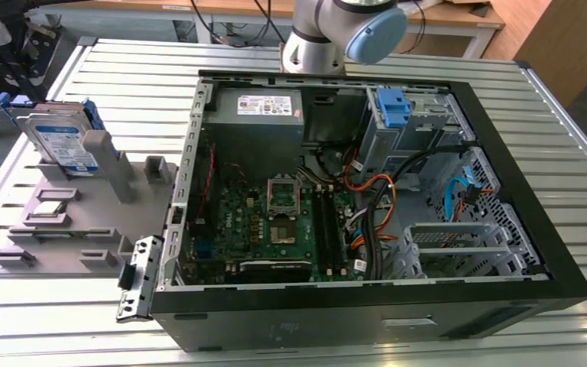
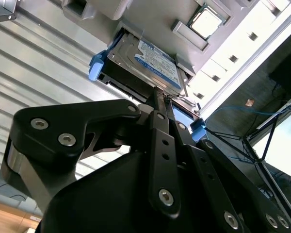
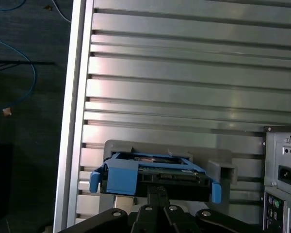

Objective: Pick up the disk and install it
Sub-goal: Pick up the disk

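Standing upright in grey holder [image 1: 69,237]: silver disk [image 1: 57,141], white-blue-labelled, blue-framed; claw [image 3: 159,191] closed, empty.

The disk [image 1: 61,144] stands in a rack [image 1: 69,229], the case [image 1: 324,325] to the exterior view's right.

The scene is lit brightly and evenly by diffuse light. Soft glare is thrown off the ribbed tabletop [image 1: 120,61] in the exterior view and the first wrist view. The computer case [image 1: 375,325] is shadowed inside; the disk [image 2: 155,60] is well lit.
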You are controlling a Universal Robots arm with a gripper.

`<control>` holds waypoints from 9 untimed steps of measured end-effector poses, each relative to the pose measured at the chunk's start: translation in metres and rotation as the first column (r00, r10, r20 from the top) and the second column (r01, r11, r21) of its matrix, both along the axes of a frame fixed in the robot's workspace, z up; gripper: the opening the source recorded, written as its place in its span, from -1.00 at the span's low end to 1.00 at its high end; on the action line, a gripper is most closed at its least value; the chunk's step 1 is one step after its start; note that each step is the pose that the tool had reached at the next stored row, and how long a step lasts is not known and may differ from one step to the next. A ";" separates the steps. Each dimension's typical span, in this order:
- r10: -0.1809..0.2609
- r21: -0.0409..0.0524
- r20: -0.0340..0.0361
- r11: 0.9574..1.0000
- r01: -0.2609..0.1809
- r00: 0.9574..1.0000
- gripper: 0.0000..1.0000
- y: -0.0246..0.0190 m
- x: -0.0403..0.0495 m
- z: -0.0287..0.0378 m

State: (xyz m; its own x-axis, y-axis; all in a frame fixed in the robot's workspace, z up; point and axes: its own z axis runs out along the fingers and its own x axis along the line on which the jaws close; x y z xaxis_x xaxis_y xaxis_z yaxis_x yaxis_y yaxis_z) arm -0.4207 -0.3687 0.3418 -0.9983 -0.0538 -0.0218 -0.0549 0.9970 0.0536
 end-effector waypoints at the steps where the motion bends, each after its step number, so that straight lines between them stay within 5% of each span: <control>1: 0.002 0.000 0.000 1.000 -0.002 1.000 -0.79 0.0000 0.0000 0.0000; 9: 0.028 0.000 0.000 1.000 -0.028 1.000 -0.79 0.0000 0.0000 -0.0001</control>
